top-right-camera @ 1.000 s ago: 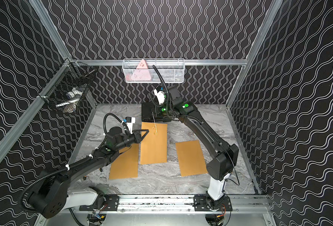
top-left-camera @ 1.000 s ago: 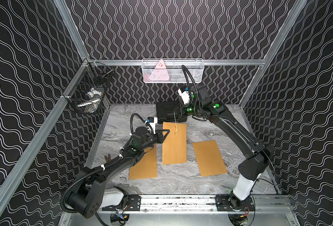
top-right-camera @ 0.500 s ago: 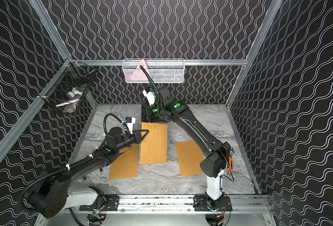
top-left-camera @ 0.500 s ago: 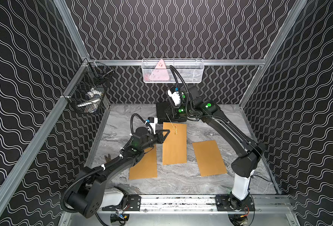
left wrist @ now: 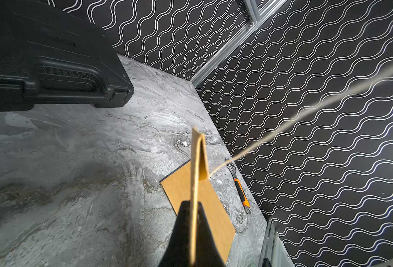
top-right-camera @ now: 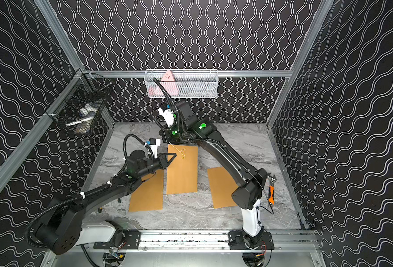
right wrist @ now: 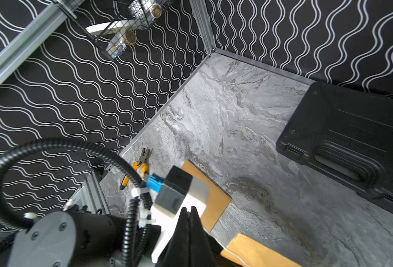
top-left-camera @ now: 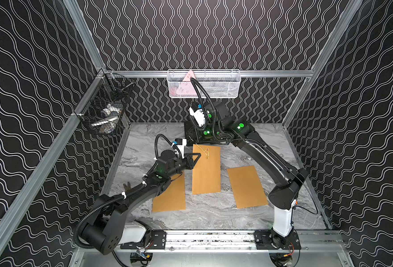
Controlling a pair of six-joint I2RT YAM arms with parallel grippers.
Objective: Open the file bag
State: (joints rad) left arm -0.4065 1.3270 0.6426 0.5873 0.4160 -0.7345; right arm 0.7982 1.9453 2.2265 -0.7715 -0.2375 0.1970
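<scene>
File bag (top-left-camera: 206,175) is held up off the table (top-left-camera: 214,215), its edge pinched in the clenched left hand (left wrist: 192,205). The right hand (right wrist: 188,209), clenched on the string (left wrist: 283,124), has swung leftward, so unwinding seems underway.

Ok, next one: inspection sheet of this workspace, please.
Surface: grey marbled tabletop, no spills seen.
Job's things: middle file bag has its flap folded down, string running taut upward from it; left file bag and right file bag lie flat.
Clutter: black tool case at back; pliers by left wall; orange-handled wrench by right wall.
Grippers: left gripper jaws shut on the middle file bag's side edge; right gripper jaws shut, hold on string not visible.
Cables: left conduit and right conduit loop at the wrists; the right crosses the white basket.
Surroundings: wave-patterned walls, aluminium frame, black wire basket on left rail.
</scene>
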